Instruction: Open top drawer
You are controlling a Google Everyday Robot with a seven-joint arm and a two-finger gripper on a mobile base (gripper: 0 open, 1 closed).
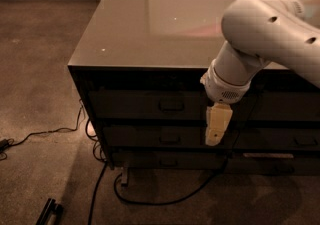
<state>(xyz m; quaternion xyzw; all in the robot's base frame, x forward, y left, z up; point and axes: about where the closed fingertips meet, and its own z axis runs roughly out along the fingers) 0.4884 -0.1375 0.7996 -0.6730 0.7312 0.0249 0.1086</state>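
Camera view shows the top drawer [130, 105] fully shut. Its flat dark front lies directly under the edge of the glossy cabinet top [125, 34], and it is the highest of a stack of three. Its small rectangular handle [171, 104] sits in the centre of the front, and nothing touches it. Below it are the middle drawer [135, 136] and the bottom drawer [145, 160], both also shut. They have similar handles, so the wrong one could easily be caught.

The gripper [214, 136] hangs on the right of this handle in the view and lower than it. It points downward, with its tip in front of the middle drawer. It is clearly apart from the handle, but I cannot tell how far it stands off from the drawer fronts. I also cannot tell whether it is released or clenched, because it appears as one pale slab.

To do this step well, I judge that the gripper must first rise to the level of the top handle and move across to it. It should then take the handle squarely and pull straight outward along the drawer's travel, not sideways. The white wrist [227, 81] is close to the cabinet edge, so it needs some room. A black cable [150, 202] lies on the floor before the cabinet, which matters if the base rolls back.
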